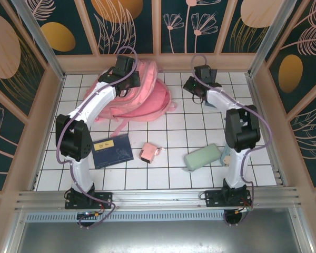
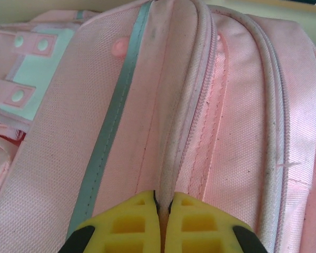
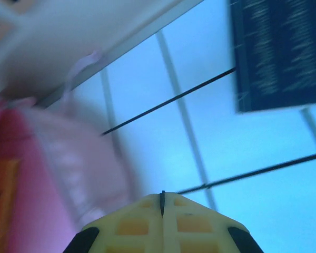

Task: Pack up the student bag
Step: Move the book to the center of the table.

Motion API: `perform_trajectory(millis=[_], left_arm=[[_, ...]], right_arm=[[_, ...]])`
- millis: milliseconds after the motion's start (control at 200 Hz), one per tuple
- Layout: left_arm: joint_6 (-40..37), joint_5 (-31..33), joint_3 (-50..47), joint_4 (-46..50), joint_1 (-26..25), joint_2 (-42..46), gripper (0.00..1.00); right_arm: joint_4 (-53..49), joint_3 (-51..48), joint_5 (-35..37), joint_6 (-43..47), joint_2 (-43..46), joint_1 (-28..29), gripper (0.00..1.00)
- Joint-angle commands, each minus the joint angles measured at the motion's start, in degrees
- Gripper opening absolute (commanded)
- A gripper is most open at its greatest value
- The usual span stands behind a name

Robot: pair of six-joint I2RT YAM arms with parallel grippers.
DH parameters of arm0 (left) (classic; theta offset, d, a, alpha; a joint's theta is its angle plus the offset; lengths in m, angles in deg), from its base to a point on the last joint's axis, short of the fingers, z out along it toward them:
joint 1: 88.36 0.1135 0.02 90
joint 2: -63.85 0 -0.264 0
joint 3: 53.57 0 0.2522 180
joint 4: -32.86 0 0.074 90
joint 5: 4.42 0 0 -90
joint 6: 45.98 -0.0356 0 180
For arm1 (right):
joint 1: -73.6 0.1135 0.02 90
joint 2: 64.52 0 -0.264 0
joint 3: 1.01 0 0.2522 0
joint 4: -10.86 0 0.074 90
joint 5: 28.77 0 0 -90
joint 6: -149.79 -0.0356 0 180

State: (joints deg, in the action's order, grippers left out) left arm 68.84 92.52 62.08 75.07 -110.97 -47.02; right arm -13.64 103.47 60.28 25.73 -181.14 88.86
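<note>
The student bag (image 1: 142, 97) lies flat on the table (image 1: 200, 126) toward its far edge; the left end effector (image 2: 161, 208) sits on the bag's upper end, its yellow fingers (image 2: 131, 221) narrow, with only a sliver between them; a ridge of zipper seam (image 2: 192, 121) runs straight into that sliver, so it looks pinched on the bag's fabric, and no pull tab can be made out there. The right end effector (image 3: 161, 203) hangs just to the right of the bag, its tips pressed together with nothing between them; its view is blurred, with a dark printed book (image 3: 276, 52) lying on the tiles to the right of the bag. On the near side of the bag, well apart from it, lie a navy notebook (image 1: 111, 151), a small pink pouch (image 1: 150, 153) and a green case (image 1: 201, 157); none is packed yet.

The step in hand reads as holding the bag open for packing; the main compartment is already unzipped, its darker pink inside showing. To do it well, the grip probably wants to stay on the seam; a hard pull on the fabric would likely lift or drag so soft a bag. The free right arm could do the packing; the mouth needs to stay open wide enough for the notebook, the broadest item waiting.
</note>
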Motion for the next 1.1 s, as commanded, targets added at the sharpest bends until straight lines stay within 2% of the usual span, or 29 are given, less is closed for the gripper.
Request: perform_trajectory(millis=[0,190,305,410,720,1091], left_arm=[[2.88,3.31,-1.22,-1.47,0.97,2.47,0.00],[3.62,1.90,-2.19,-1.30,0.96,2.64,0.00],[3.90,1.20,-2.36,-1.31,0.99,2.59,0.00],[4.19,0.37,-1.74,-0.94,0.99,2.00,0.00],[3.72,0.26,-0.19,0.16,0.99,0.81,0.00],[3.13,0.93,-1.44,0.34,0.99,1.17,0.00]], right_arm=[[-7.33,8.10,7.10,2.29,-6.34,-2.31,0.00],[-14.62,23.45,9.21,2.31,-18.07,-5.94,0.00],[-18.86,32.21,8.42,2.52,-24.56,-7.48,0.00],[-20.64,36.08,5.66,1.65,-28.73,-8.40,0.00],[-25.32,37.84,-4.56,1.34,-34.02,-7.30,0.00],[-26.96,31.80,-12.01,4.41,-30.56,-0.40,0.00]])
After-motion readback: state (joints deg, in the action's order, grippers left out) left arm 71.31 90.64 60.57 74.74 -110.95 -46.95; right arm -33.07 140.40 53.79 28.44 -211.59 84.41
